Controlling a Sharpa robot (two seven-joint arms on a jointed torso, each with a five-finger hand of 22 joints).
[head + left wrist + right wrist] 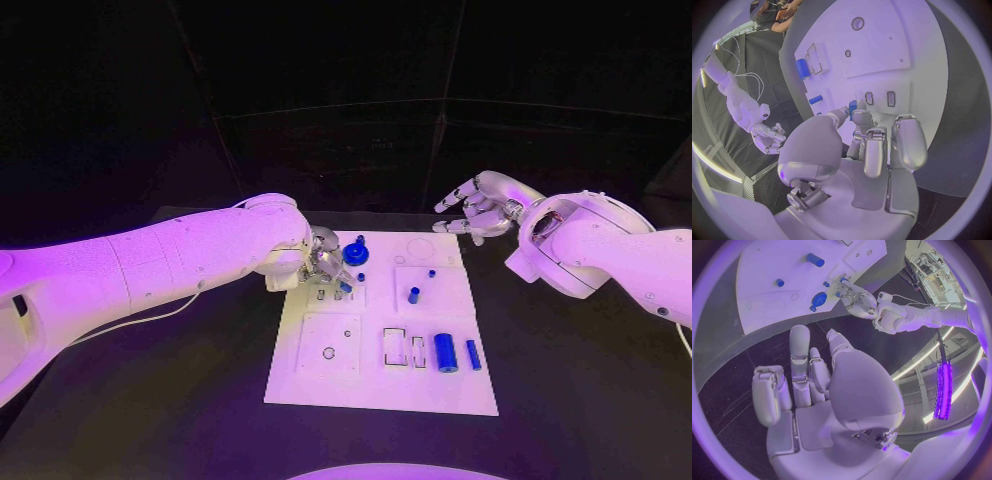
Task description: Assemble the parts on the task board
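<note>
I start with the small blue part [852,105] pinched at the tips of my left hand [320,262]: the thumb and a neighbouring finger close on it while the other fingers [907,142] stay curled beside, so it hangs just above the task board [346,385]. Directly past the fingertips are two small slots [879,98] in the board, and I judge the part is held there because one of them is its seat (I cannot tell which). Just beside the left fingers, on their far side, a round blue disc part [355,255] stands on the board. Further out from the fingers lie a short blue peg [414,295], then a thick blue cylinder [446,352] and a thinner blue pin [473,354] side by side, well apart from the hand, likely waiting for later steps.

My right hand [482,207] hovers off the board's far corner, fingers spread and holding nothing, probably parked clear so it does not crowd the left hand's insertion.
</note>
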